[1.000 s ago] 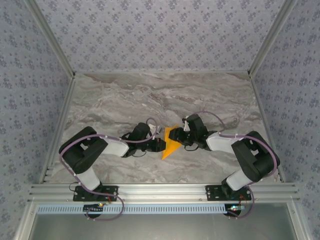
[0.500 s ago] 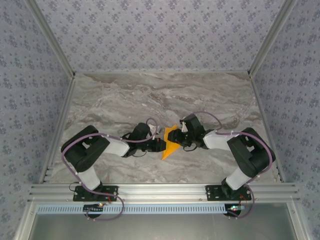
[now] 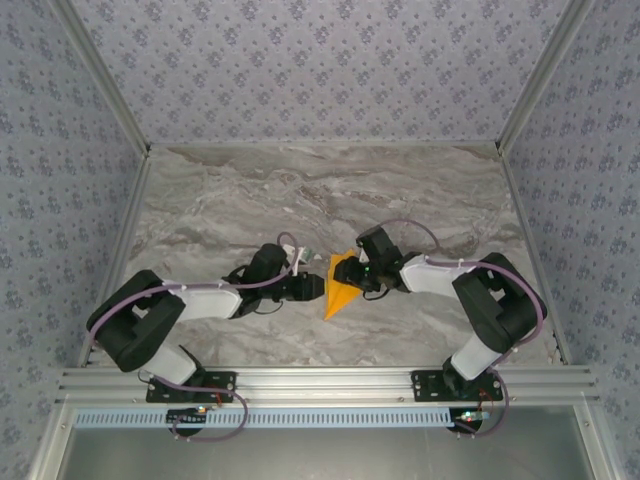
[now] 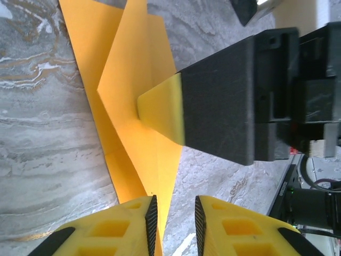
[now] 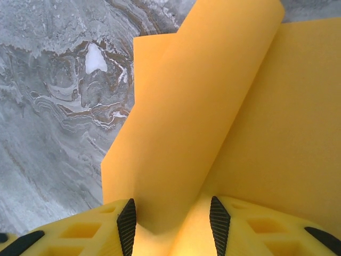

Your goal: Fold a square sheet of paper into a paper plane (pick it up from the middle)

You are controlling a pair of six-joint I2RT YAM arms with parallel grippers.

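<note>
Top external shows me the orange paper (image 3: pixel 340 295) mid-table, half folded. My left gripper (image 3: pixel 320 288) sits at its 9 o'clock, jaws a little apart. My right gripper (image 3: pixel 362 278), at 3 o'clock, has spread jaws with a raised flap between. I think I'm mid-fold; next, press that flap flat.
</note>
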